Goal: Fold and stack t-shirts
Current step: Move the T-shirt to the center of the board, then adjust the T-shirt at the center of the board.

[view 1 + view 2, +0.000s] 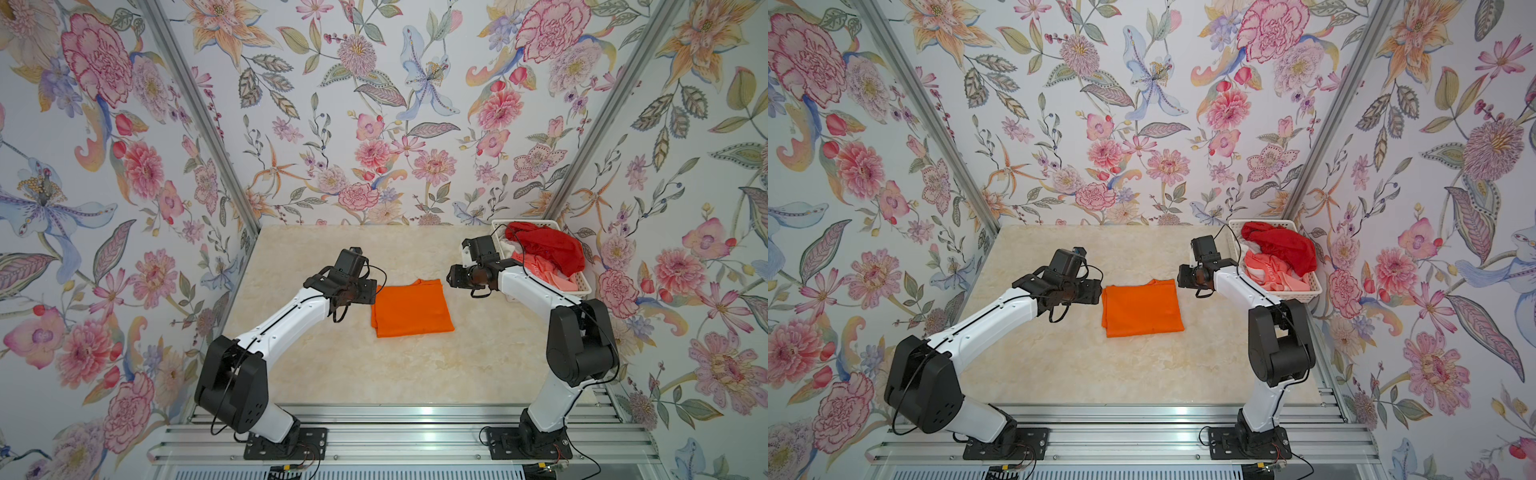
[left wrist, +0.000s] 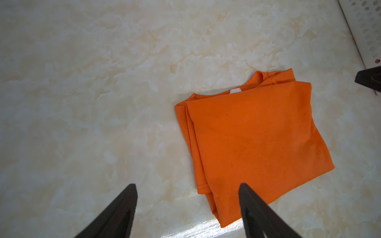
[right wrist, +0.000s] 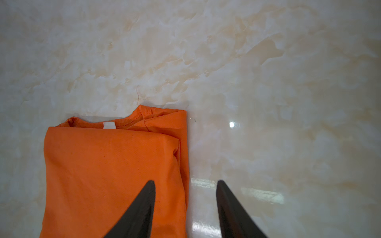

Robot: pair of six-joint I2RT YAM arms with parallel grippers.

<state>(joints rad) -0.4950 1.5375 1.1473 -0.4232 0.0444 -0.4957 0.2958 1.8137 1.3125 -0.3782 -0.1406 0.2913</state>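
Orange t-shirt [image 1: 411,307], left of the basket [image 1: 1302,293]: plain bright orange; neck label [image 3: 109,125]: white; basket: white; red t-shirt [image 1: 552,247] inside basket: deep red; pink-and-white t-shirt [image 1: 552,276] inside basket: coral pink, white; table [image 1: 374,374]: cream marble pattern; walls [image 1: 374,104]: multicolour floral print.

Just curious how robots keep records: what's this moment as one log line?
orange t-shirt: folded on table | left gripper: open, empty | right gripper: open, empty | red t-shirt: in basket
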